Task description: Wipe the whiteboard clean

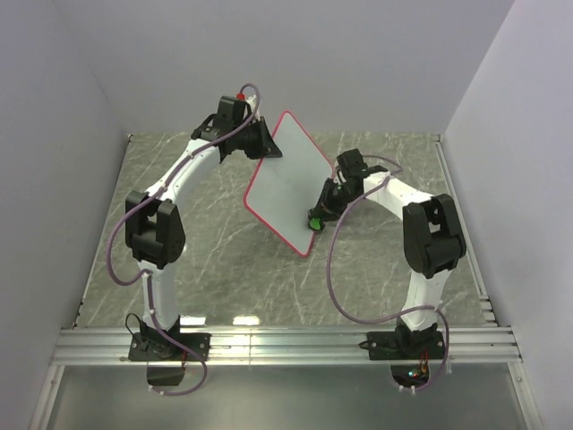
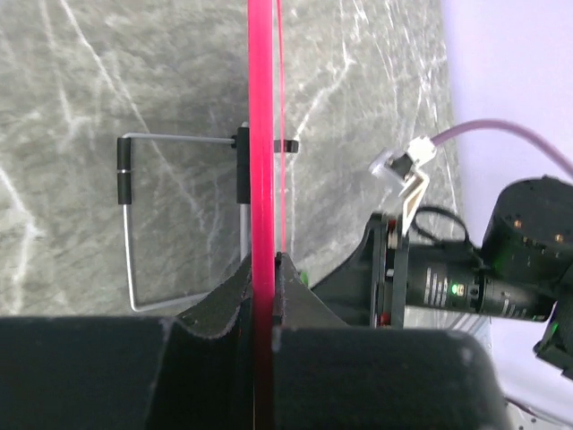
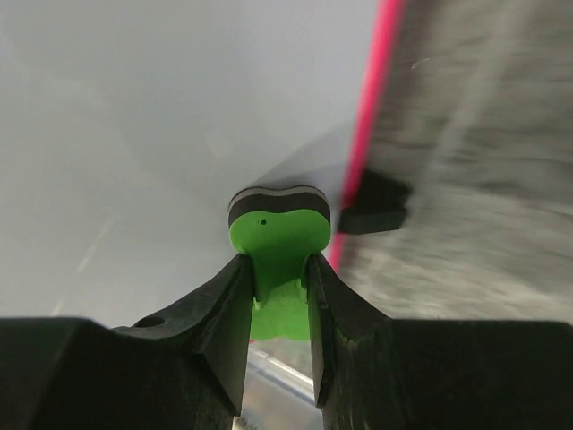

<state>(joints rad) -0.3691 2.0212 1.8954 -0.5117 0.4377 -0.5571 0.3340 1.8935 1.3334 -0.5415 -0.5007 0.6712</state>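
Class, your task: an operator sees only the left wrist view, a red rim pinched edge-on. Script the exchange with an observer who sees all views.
Operator: What is the other arm doing?
Observer: The right pincer is shut on a green eraser.
Operator: Where exactly is it?
Observer: Against the whiteboard, on its white face near the lower corner, beside the red rim.

The left pincer (image 1: 266, 145) clamps the upper-left edge of the whiteboard (image 1: 286, 179) and holds it tilted over the grey marbled worktop (image 1: 224, 251). The right pincer (image 1: 319, 213) holds a green eraser (image 1: 315, 223) at the board's face, close to its lower-right red rim. The white face shows no marks.
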